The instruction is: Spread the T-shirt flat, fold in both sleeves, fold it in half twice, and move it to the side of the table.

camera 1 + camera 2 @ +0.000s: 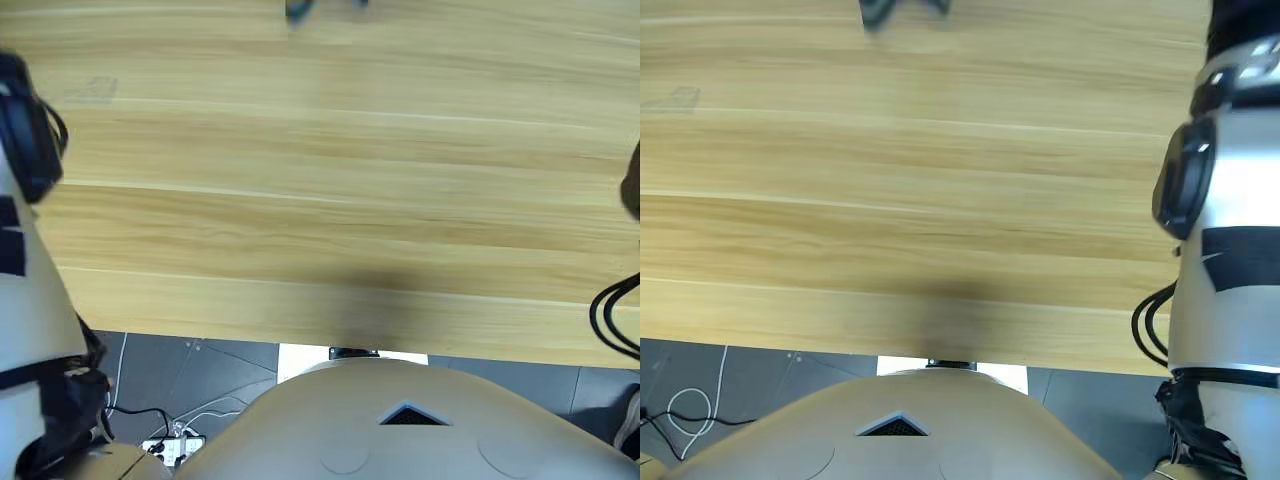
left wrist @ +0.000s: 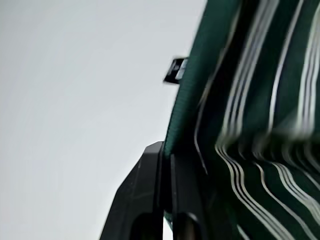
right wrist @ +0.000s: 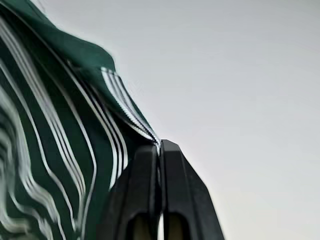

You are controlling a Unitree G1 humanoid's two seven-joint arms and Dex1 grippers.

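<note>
Since the left claw point(image 2: 167, 157) and right claw point(image 3: 160, 149) clamp only shirt point(image 2: 260, 125) edges, a slip could drop it crumpled.

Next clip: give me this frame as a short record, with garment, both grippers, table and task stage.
Garment: dark green T-shirt with thin white stripes, draped in folds.
Left gripper: shut on the shirt's edge.
Right gripper: shut on a striped hem.
Table: light wooden tabletop.
Stage: shirt pinched by both grippers, not yet spread flat.
</note>
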